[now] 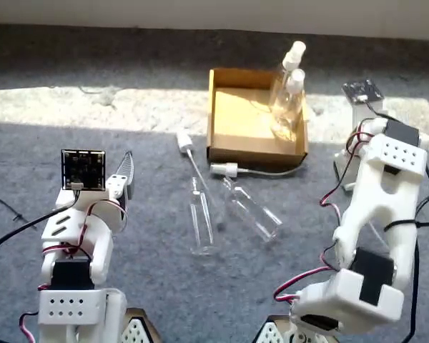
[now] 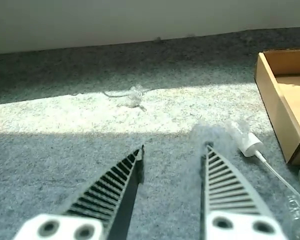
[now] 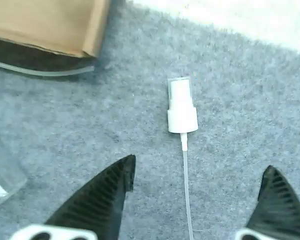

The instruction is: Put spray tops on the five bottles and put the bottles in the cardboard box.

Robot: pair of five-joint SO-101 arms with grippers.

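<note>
Two clear bottles with white spray tops [image 1: 287, 93] stand leaning in the far right corner of the cardboard box [image 1: 232, 118]. In front of the box, two open clear bottles [image 1: 200, 214] [image 1: 254, 209] lie on the carpet. Nearby lie two loose spray tops [image 1: 184, 141] [image 1: 225, 169] with long tubes. My left gripper [image 2: 172, 155] is open over bare carpet, well left of the spray top [image 2: 249, 144] and the box [image 2: 277, 100]. My right gripper [image 3: 199, 167] is open wide above a third loose spray top [image 3: 181, 107], whose tube runs between the fingers.
Grey carpet covers the table, with a sunlit band [image 1: 93, 107] across the far side. The right arm [image 1: 379, 186] stands just right of the box. A box corner [image 3: 90, 30] and a bottle's edge [image 3: 0, 180] show in the right wrist view.
</note>
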